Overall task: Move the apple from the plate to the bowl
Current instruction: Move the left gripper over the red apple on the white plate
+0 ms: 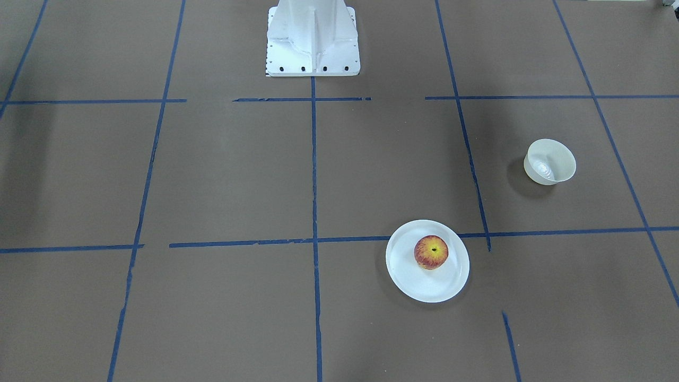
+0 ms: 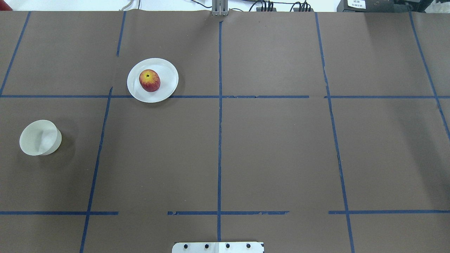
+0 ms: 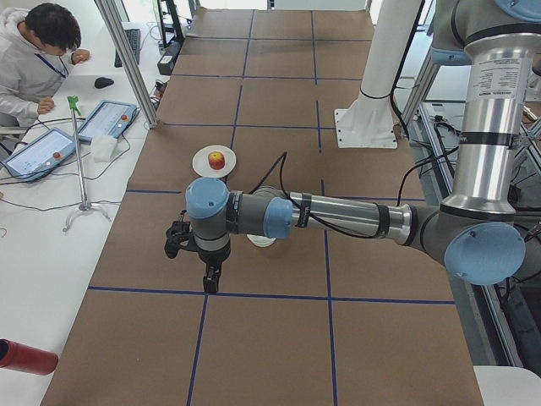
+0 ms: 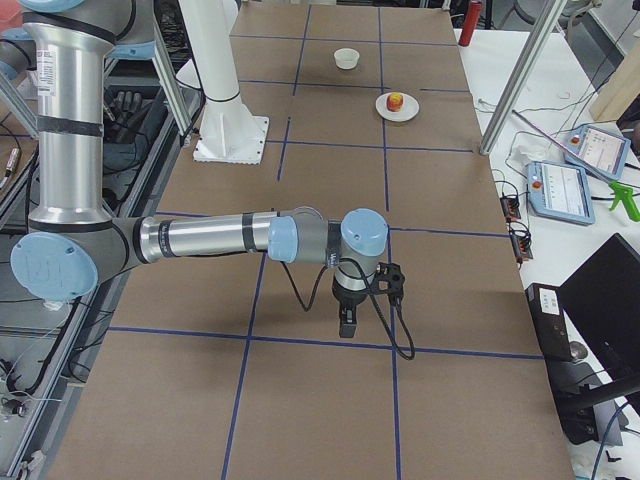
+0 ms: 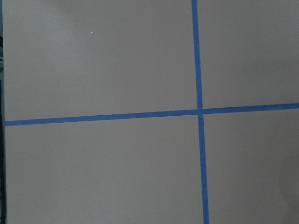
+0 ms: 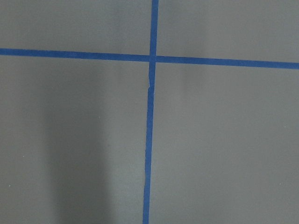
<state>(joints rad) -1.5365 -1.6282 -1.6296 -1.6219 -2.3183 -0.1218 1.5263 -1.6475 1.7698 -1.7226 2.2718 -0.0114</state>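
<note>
The red and yellow apple (image 2: pixel 149 80) sits on the flat white plate (image 2: pixel 165 72) on the left half of the table; it also shows in the front view (image 1: pixel 431 252) on the plate (image 1: pixel 424 286). The small cream-white bowl (image 2: pixel 39 137) stands empty nearer the robot, at the far left, apart from the plate. It shows in the front view (image 1: pixel 549 161) too. My left gripper (image 3: pixel 211 277) hangs pointing down, high over the table near the bowl. My right gripper (image 4: pixel 347 322) hangs over the table's right half. I cannot tell whether either is open or shut.
Blue tape lines divide the brown table into squares. The white robot base (image 1: pixel 313 40) stands at the middle of the table's robot side. A seated person (image 3: pixel 38 59) and tablets (image 3: pixel 106 120) are beside the table's far edge.
</note>
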